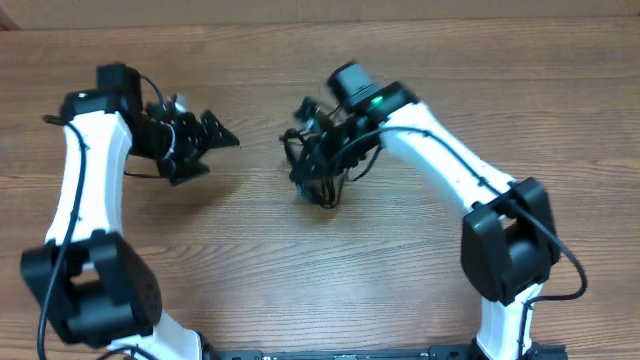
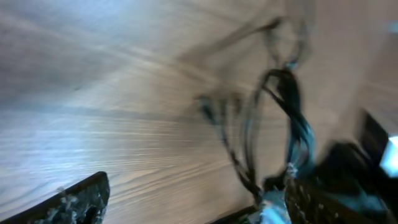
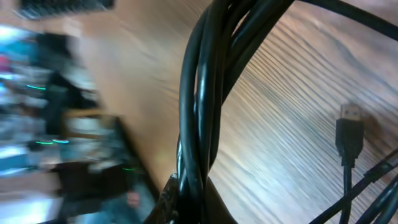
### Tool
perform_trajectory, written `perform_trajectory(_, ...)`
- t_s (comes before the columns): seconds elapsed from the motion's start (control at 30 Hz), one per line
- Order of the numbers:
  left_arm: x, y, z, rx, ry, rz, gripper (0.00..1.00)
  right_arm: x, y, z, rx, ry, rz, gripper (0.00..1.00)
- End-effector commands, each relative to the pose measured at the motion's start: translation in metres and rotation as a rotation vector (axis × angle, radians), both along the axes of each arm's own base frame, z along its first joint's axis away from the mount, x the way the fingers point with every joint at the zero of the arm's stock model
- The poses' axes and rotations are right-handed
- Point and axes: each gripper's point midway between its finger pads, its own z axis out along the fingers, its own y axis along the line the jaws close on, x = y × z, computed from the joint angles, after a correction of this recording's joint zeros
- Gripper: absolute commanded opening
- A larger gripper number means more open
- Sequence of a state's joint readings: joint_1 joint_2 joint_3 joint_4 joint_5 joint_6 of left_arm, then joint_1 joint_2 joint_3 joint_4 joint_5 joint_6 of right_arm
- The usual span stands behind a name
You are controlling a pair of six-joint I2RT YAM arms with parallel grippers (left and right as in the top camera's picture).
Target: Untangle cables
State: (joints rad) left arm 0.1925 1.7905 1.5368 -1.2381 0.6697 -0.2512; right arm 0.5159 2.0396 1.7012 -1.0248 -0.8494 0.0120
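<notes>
cables [image 3: 199, 106] bunched between the right tool's [image 1: 322, 152] closed fingers.

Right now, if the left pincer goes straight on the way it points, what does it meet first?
Probably the cables, the black bundle hanging from the shut right pincer. The open left pincer aims at it across the table; height is hard to judge.

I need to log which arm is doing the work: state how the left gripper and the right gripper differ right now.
The left gripper is open and holds nothing; the right gripper is shut on the cables. The left gripper stands apart from the bundle; the right gripper sits in the middle of it. Both are black two-finger grippers.
</notes>
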Motion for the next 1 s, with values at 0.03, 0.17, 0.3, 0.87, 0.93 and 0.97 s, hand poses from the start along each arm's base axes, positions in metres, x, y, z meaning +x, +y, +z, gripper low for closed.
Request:
perform_trajectory(0.03,0.01,-0.023,0.055,-0.178,-0.168,-0.036,0.86,-0.001,-0.001,0.082,0.407,0.097,0.06,0.04)
perform_trajectory(0.17,0.02,-0.026,0.061,-0.229,-0.154,0.023,0.8,0.006,-0.013,0.109,0.566,0.121,0.077,0.04)
perform_trajectory(0.3,0.024,-0.033,0.063,-0.241,-0.141,0.041,0.73,0.004,-0.017,0.128,0.67,0.139,0.113,0.04)
perform_trajectory(0.87,0.037,-0.11,0.048,0.063,-0.525,-0.452,0.81,0.004,-0.017,0.131,0.665,0.19,0.101,0.04)
perform_trajectory(0.93,0.045,-0.115,0.046,0.126,-0.534,-0.431,0.78,0.003,-0.017,0.131,0.665,0.19,0.102,0.04)
perform_trajectory(0.97,0.049,-0.117,0.044,0.163,-0.535,-0.411,0.76,0.003,-0.017,0.131,0.665,0.19,0.102,0.04)
